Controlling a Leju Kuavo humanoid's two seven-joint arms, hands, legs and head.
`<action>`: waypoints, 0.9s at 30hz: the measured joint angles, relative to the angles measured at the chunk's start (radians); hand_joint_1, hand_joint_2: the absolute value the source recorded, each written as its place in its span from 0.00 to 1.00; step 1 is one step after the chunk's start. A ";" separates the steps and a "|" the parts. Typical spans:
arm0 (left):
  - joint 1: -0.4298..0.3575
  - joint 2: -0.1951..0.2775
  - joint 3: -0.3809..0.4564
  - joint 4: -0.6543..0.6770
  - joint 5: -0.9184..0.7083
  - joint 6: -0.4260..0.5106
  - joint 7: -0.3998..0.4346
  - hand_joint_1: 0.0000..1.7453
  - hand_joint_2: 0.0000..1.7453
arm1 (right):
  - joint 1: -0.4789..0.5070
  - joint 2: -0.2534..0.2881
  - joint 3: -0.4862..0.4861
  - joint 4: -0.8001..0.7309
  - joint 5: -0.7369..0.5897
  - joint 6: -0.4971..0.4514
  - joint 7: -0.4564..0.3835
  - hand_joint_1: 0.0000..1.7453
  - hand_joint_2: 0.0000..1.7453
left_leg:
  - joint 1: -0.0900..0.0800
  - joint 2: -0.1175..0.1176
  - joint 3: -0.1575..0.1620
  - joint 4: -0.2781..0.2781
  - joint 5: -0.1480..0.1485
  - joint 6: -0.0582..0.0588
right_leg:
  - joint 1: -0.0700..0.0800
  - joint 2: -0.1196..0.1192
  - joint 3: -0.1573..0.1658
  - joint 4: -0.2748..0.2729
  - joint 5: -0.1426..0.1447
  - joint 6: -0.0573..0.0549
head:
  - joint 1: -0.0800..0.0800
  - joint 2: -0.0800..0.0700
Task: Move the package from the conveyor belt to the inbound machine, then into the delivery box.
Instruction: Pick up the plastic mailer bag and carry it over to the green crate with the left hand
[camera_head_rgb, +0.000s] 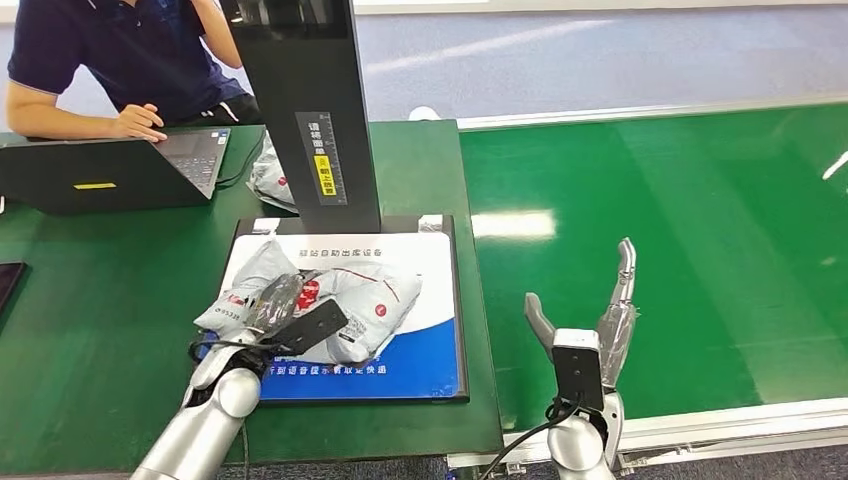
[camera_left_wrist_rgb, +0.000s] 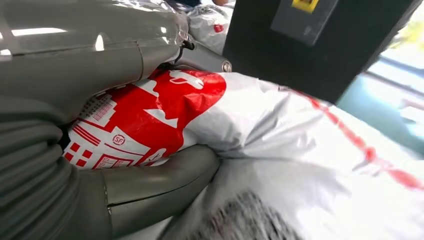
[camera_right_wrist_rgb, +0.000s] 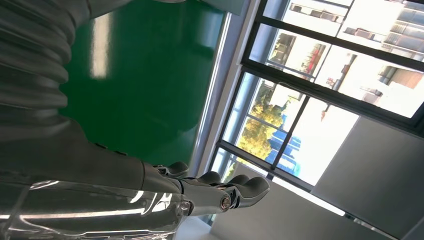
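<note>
A white and red plastic package (camera_head_rgb: 360, 300) lies on the blue-and-white platform of the inbound machine (camera_head_rgb: 435, 355), in front of its black column (camera_head_rgb: 310, 110). My left hand (camera_head_rgb: 272, 312) grips the package's near left end. In the left wrist view the thumb (camera_left_wrist_rgb: 160, 175) sits under the red printed part of the package (camera_left_wrist_rgb: 150, 115) and the fingers (camera_left_wrist_rgb: 100, 55) lie over it. My right hand (camera_head_rgb: 590, 325) hovers open above the near edge of the green conveyor belt (camera_head_rgb: 700, 250), fingers spread and holding nothing; its fingers (camera_right_wrist_rgb: 220, 192) are straight in the right wrist view.
A second white package (camera_head_rgb: 270, 175) lies behind the column. A person (camera_head_rgb: 120, 60) rests a hand by a black laptop (camera_head_rgb: 110, 170) at the table's far left. A dark flat object (camera_head_rgb: 8, 280) lies at the left edge. The belt's metal rail (camera_head_rgb: 720, 420) runs along the front.
</note>
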 joint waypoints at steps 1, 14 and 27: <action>0.018 -0.001 0.002 -0.023 0.032 0.027 -0.035 1.00 1.00 | 0.001 -0.002 0.000 0.000 -0.002 0.000 0.000 0.00 1.00 | 0.000 0.000 -0.002 0.000 0.000 0.000 | 0.000 0.000 -0.002 0.000 0.000 0.000 | 0.000 0.000; 0.130 -0.047 0.029 -0.337 0.305 0.348 -0.409 1.00 1.00 | 0.008 -0.016 0.001 -0.001 -0.014 0.000 -0.006 0.00 1.00 | 0.000 0.001 -0.018 0.001 0.000 -0.001 | 0.000 0.002 -0.019 0.000 0.001 0.000 | 0.000 0.000; 0.157 -0.094 0.093 -0.496 0.380 0.638 -0.488 1.00 1.00 | 0.017 -0.018 0.000 -0.012 -0.014 0.000 -0.015 0.00 1.00 | 0.000 0.001 -0.018 0.001 0.000 -0.001 | 0.000 0.002 -0.019 0.000 0.001 0.000 | 0.000 0.000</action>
